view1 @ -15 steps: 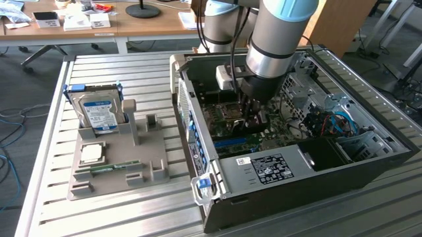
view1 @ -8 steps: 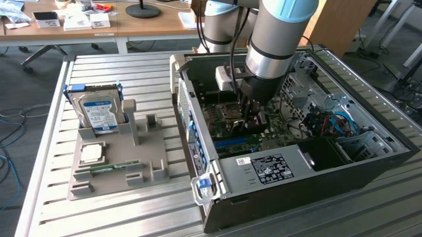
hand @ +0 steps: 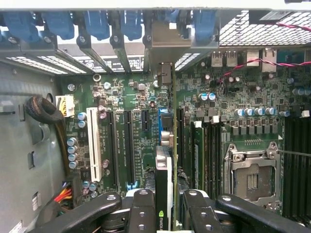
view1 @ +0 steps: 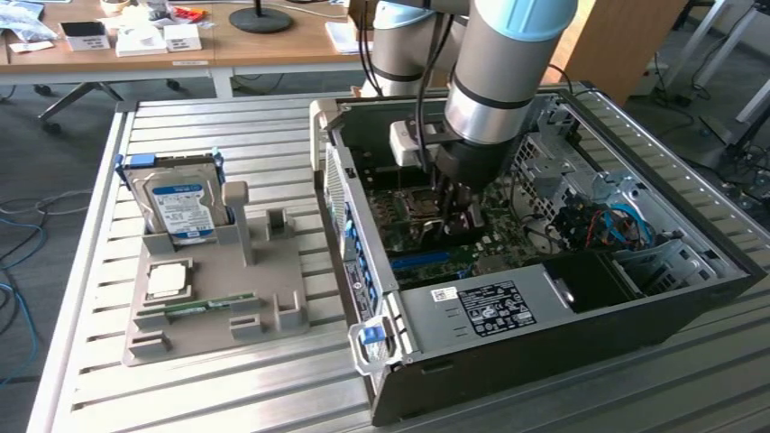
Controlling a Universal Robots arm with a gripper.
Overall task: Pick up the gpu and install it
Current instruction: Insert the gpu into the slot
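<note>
Status, viewed from beside the desk (view1: pixel 216 397): the arm reaches down into the open computer case (view1: pixel 542 298). The hand (hand: pixel 165 206) is clamped on the gpu (hand: pixel 164 170), one finger on each face. The card stands on edge over the motherboard (hand: pixel 131 97), in line with the expansion slots, and its far end points toward the rear slot covers.

Pick-up: complete. The grey holder (view1: pixel 216 298) on the desk carries the hard drive (view1: pixel 180 203) and the memory stick (view1: pixel 211 305) (no card is among them).

Installation: not confirmed. I cannot tell whether the card edge has entered a slot. The grip has not been released.
</note>
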